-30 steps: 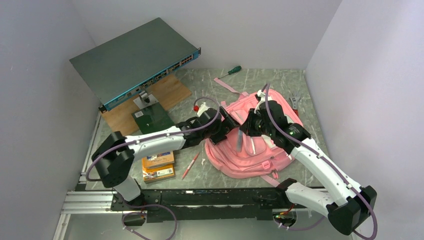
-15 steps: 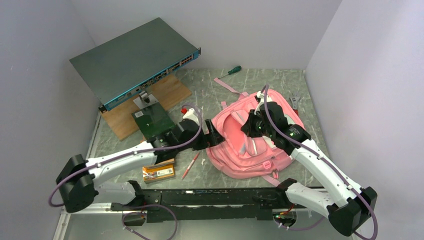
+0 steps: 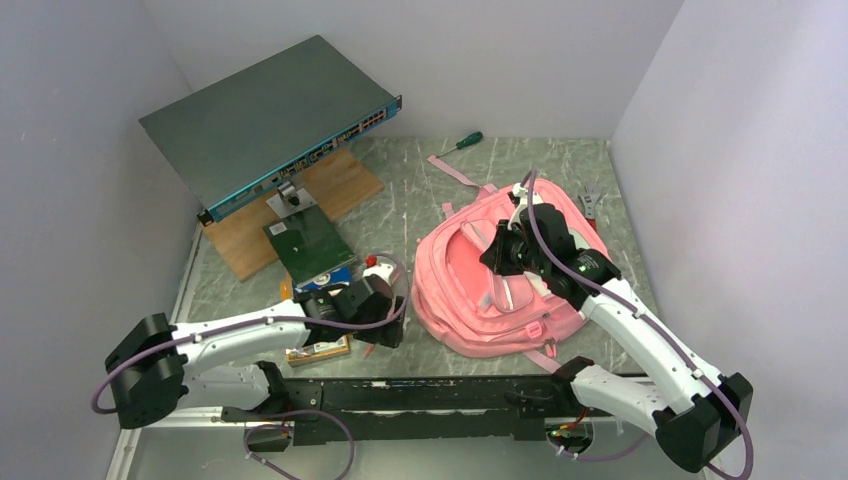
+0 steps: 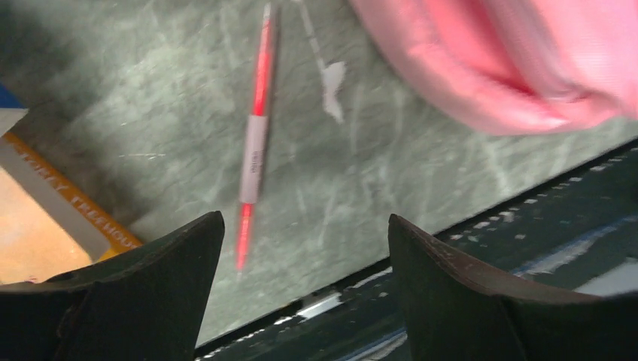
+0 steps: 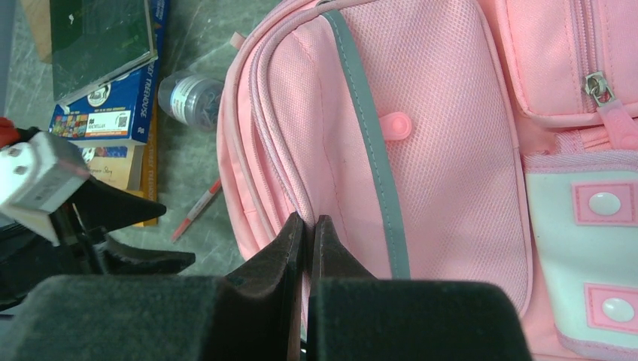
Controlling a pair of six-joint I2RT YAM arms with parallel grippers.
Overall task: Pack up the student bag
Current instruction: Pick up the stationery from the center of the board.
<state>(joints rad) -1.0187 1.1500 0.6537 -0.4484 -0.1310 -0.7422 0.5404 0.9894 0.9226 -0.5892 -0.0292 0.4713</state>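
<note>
The pink student bag lies flat on the table's right half, front pockets up; it fills the right wrist view and shows at the upper right of the left wrist view. My right gripper is shut on a fold of the bag's fabric near its left edge, also seen from the top. My left gripper is open and empty, low over the table left of the bag. A red pen lies just beyond its fingertips, also visible in the right wrist view.
A stack of books and a small clear bottle lie left of the bag. A network switch leans over a wooden board at the back left. A green screwdriver lies at the back. A black rail runs along the near edge.
My left arm has pulled back from the bag toward the near left and now hovers over the pen. My right gripper has stayed on the bag, which has kept much the same shape.
</note>
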